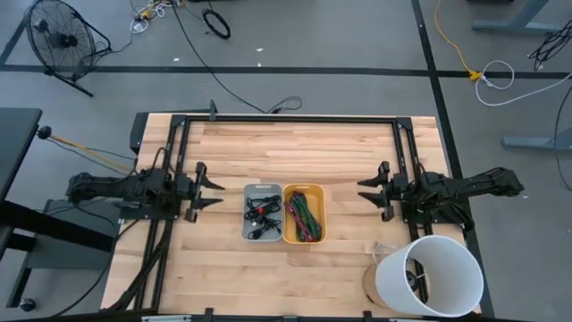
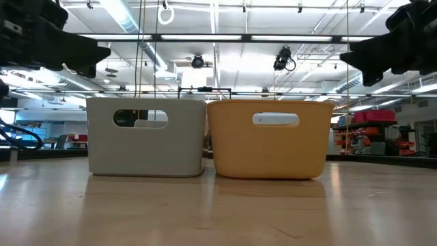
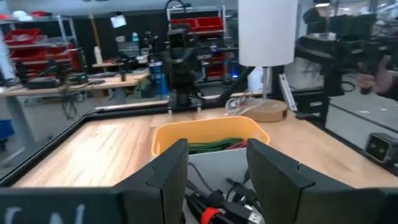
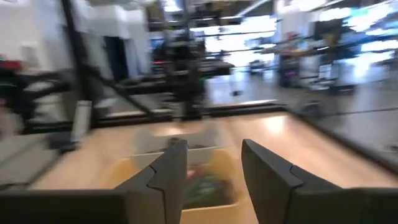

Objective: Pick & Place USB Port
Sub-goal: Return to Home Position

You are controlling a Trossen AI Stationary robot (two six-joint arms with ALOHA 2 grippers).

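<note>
Mid-bench, cables point(image 1: 304, 216) in the yellow bin point(image 1: 323, 215) look light, bendy; pinch a bunch. By the side edges, left claw point(image 1: 219, 193) and right claw point(image 1: 362, 191) sit open.

The gray floor point(image 1: 357, 40) has black lines point(image 1: 268, 70). A black fan point(image 1: 55, 36) stands at the far left. Long lights point(image 2: 128, 17) shine on the ceiling.

two bins sat touching side by side at mid-table point(image 1: 295, 152), each holding cables: the left-hand bin point(image 2: 147, 150) and the right-hand bin point(image 2: 270, 150). the left gripper point(image 1: 213, 191) hung beside one, the right gripper point(image 1: 366, 193) beside the other. a lamp point(image 1: 429, 273) stood at a corner near the right arm.
</note>
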